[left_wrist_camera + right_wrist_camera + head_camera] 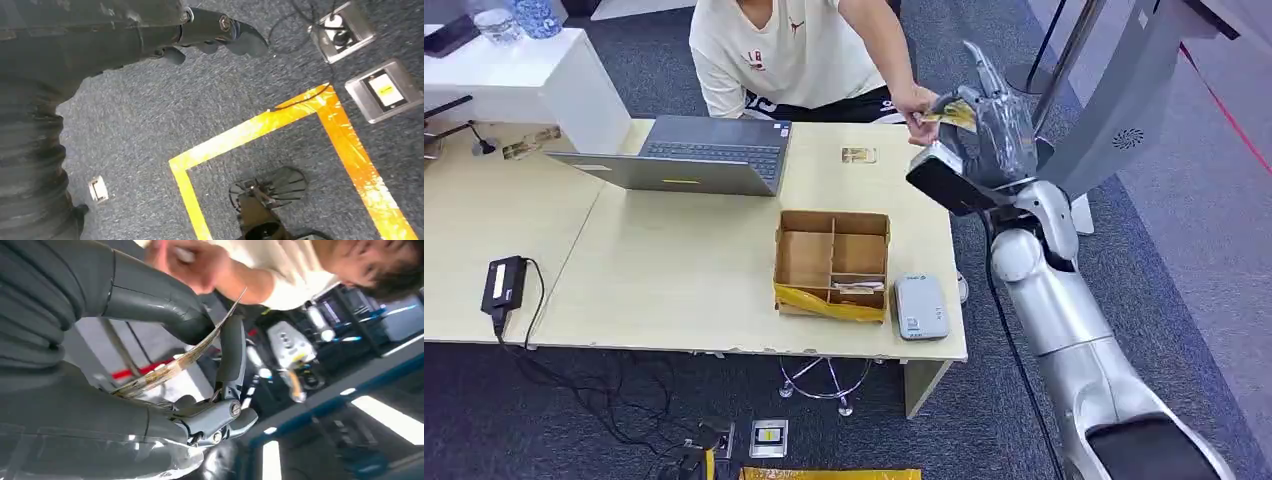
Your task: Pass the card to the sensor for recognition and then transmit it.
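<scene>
card (pixel 952 114) is up in the air past the far right corner of the table (pixel 674 280), pinched in the right hand (pixel 989 125), which is raised on its silver arm beside the table's right edge. in the right wrist view the card (pixel 170 371) is seen nearly edge-on, thin and a little bent, with the thick grey thumb (pixel 160 305) on one face and a darker finger (pixel 231 357) on the other, so this hand is grasping it. a person's hand (pixel 916 102) touches the card from the far side, and the same hand (pixel 197 265) is blurred just beyond the thumb in the wrist view.

going from the near edge of the table: a grey sensor (pixel 921 308) lies flat at the near right corner, just beside a cardboard box (pixel 832 262) with compartments; one near compartment has some cards inside and yellow tape runs along the box's near wall. a black adapter (pixel 504 283) with its cable lies near the left part of the near edge. further back an open laptop (pixel 694 155) stands close to the far edge, and another small card (pixel 858 155) lies flat near the far edge, to the right of the laptop. the person in a white shirt (pixel 774 50) sits behind the far edge.

the left hand (pixel 210 35) hangs over the blue-grey carpet with orange tape lines (pixel 280 120); its dark fingers are open and hold nothing.
</scene>
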